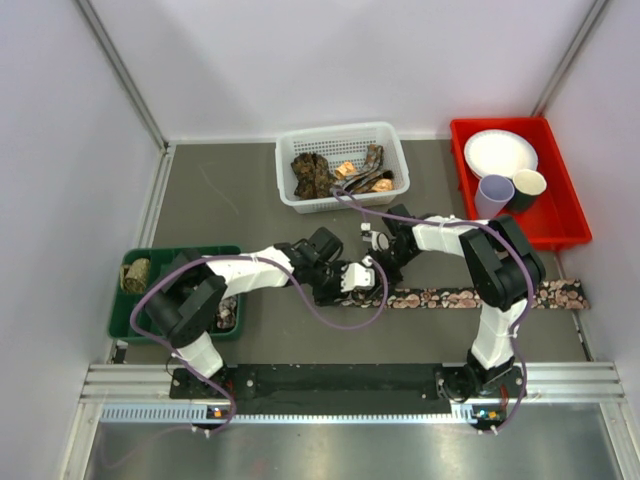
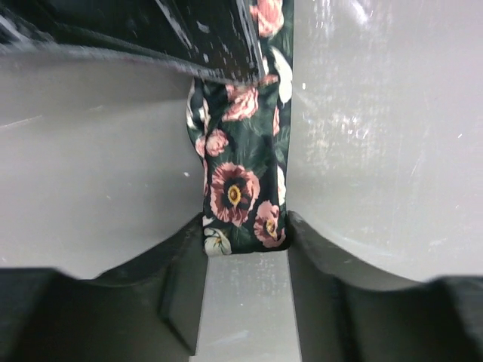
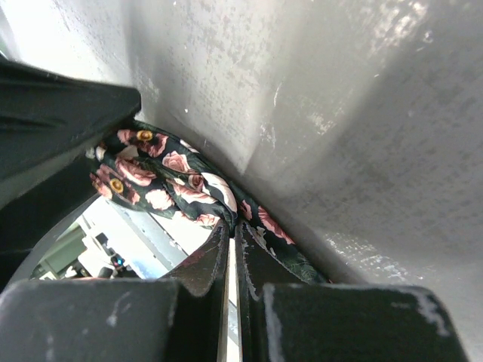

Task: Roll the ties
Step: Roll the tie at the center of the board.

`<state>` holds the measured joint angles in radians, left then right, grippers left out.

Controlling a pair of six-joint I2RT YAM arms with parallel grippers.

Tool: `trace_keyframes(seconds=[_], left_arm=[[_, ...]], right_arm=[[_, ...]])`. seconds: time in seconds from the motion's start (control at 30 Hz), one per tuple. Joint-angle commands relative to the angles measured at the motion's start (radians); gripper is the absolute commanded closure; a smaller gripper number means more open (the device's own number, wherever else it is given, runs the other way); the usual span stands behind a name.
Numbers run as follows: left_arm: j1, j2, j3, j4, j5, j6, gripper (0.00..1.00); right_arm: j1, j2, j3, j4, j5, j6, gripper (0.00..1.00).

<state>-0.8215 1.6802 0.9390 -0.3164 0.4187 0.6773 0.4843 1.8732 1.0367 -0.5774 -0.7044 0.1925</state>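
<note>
A dark tie with pink flowers lies flat along the table, running right from the two grippers. My left gripper holds its left end. In the left wrist view the tie's folded end sits between the fingertips of the left gripper, touching both. My right gripper meets it from the right. In the right wrist view the right gripper has its jaws almost together, pinching a bunched part of the tie. More ties lie crumpled in the white basket. A rolled tie lies in the green bin.
A red bin at the back right holds a white plate and two cups. The green bin is at the left, partly under the left arm. Purple cables loop over both arms. White walls enclose the table.
</note>
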Motion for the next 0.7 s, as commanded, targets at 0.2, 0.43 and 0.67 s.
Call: trace_keyframes(seconds=[0.2,0.43,0.67], left_arm=[[-0.004,-0.013,0.090,0.000,0.106,-0.018,0.62],[-0.033,0.059,0.155,0.019,0.120,-0.056,0.66],[-0.068,0.144,0.213,0.014,0.123,-0.070,0.65]], right_arm=[[0.010,0.026,0.016,-0.006,0.079,-0.038,1.00],[0.011,0.030,0.016,-0.001,0.074,-0.036,1.00],[0.011,0.027,0.011,0.002,0.072,-0.031,1.00]])
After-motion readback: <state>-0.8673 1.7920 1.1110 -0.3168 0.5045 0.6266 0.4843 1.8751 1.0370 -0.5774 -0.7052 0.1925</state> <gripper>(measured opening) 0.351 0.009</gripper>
